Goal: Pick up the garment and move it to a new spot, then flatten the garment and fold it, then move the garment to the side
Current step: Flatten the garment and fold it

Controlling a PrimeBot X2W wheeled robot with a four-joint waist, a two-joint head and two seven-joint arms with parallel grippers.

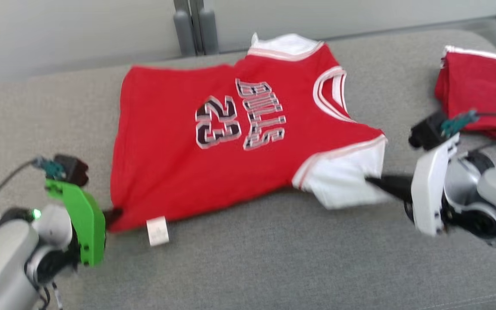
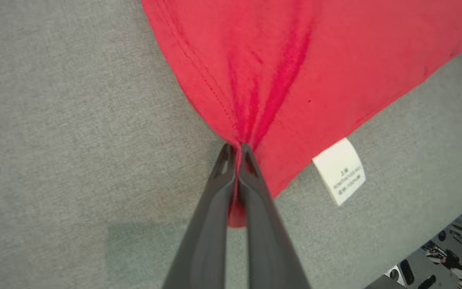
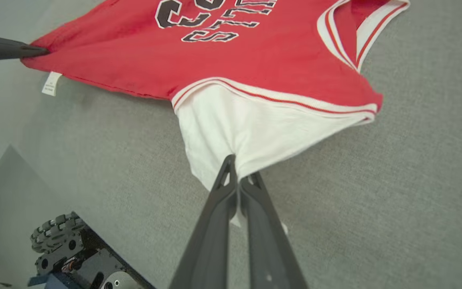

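The garment (image 1: 213, 146) is a red jersey with white sleeves and black "BULLS 23" lettering, spread face up on the grey cushion (image 1: 274, 258). My left gripper (image 1: 112, 214) is shut on its near left hem corner, beside a white care tag (image 1: 157, 231). In the left wrist view the red cloth (image 2: 295, 72) bunches between the closed fingers (image 2: 215, 208). My right gripper (image 1: 370, 181) is shut on the white sleeve (image 1: 342, 176). The right wrist view shows that sleeve (image 3: 247, 132) pinched at the tips of my right gripper (image 3: 237, 170), with the left fingers (image 3: 10, 47) at the far corner.
A second red folded garment (image 1: 476, 90) lies at the cushion's far right. A pale wall with a dark post (image 1: 196, 26) stands behind. The cushion's front edge drops to the floor, where the robot's wheeled base (image 3: 66, 249) sits.
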